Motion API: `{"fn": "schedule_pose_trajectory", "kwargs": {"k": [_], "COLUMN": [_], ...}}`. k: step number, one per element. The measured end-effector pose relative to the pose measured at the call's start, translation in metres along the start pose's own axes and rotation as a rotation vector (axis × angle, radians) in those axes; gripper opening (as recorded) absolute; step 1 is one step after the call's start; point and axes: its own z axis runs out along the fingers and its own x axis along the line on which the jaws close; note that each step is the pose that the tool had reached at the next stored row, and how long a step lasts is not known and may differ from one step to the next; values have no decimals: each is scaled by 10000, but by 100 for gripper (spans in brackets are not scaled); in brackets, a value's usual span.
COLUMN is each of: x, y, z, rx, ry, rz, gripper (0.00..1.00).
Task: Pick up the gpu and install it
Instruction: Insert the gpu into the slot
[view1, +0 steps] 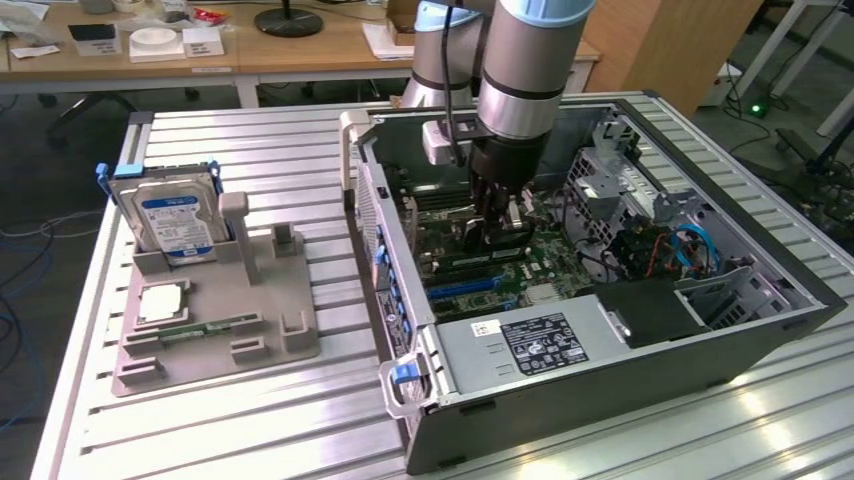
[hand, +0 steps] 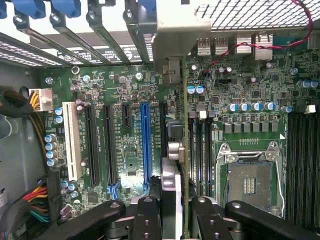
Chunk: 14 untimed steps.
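The gpu shows edge-on in the wrist view as a thin card. Its silver end bracket is against the case's rear slots. My gripper is shut on the card, one black finger on each side. The card stands upright over the motherboard, just beside the long blue slot and above a black slot. I cannot tell whether it is seated. In the exterior view the gripper reaches straight down into the open computer case, with the gpu dark at its tip.
A grey holder on the exterior view's left carries a silver hard drive, a processor chip and a green memory stick. Inside the case are the power supply, drive cage, cables and the bare processor socket.
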Motion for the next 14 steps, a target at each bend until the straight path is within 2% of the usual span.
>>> {"fn": "schedule_pose_trajectory", "kwargs": {"k": [14], "x": [0], "y": [0], "z": [6], "rx": [0], "ry": [-17], "rz": [-1], "gripper": [28]}}
